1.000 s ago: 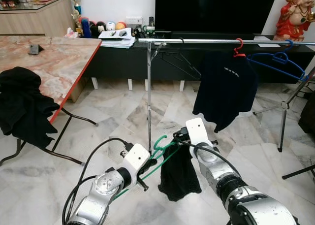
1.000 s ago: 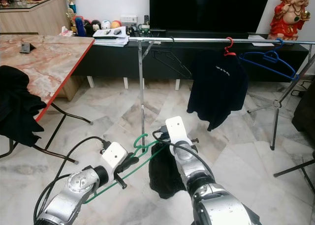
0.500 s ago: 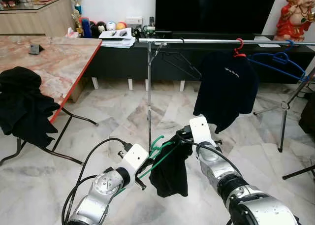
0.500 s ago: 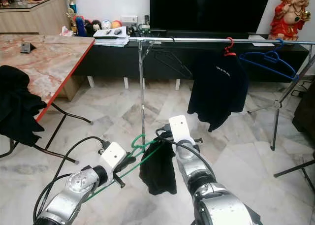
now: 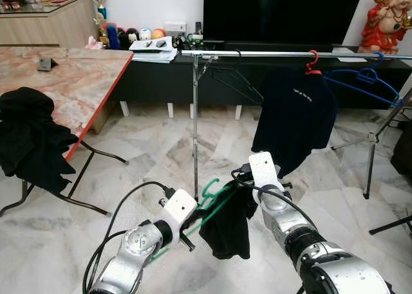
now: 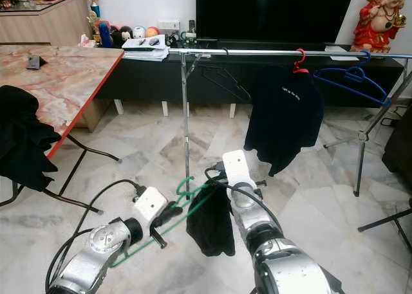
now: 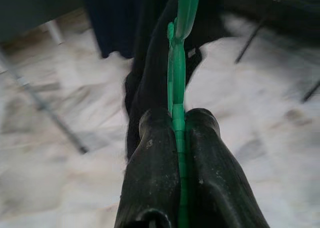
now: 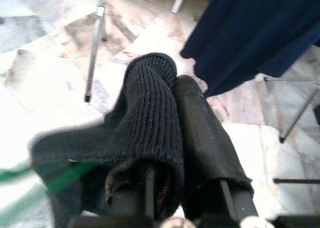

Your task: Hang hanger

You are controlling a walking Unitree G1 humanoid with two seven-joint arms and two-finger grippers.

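A green hanger (image 5: 209, 190) is low over the floor, in front of the clothes rail (image 5: 257, 53). My left gripper (image 5: 188, 225) is shut on its upper arm; in the left wrist view the green hanger (image 7: 179, 63) runs out from between the fingers (image 7: 155, 153). A black garment (image 5: 225, 226) droops from the hanger. My right gripper (image 5: 243, 180) is shut on the garment's top edge. In the right wrist view the knit cloth (image 8: 150, 93) wraps over one finger.
The rail's upright pole (image 5: 195, 127) stands just beyond the hanger. A dark shirt on a red hanger (image 5: 293, 114), a blue hanger (image 5: 360, 78) and a black hanger (image 5: 235, 82) hang on the rail. A marble table (image 5: 64, 82) with black cloth (image 5: 29, 139) is at the left.
The black garment has swung to the left under the hanger and hangs about as long as before. Both grippers have kept their hold and stayed almost in place.
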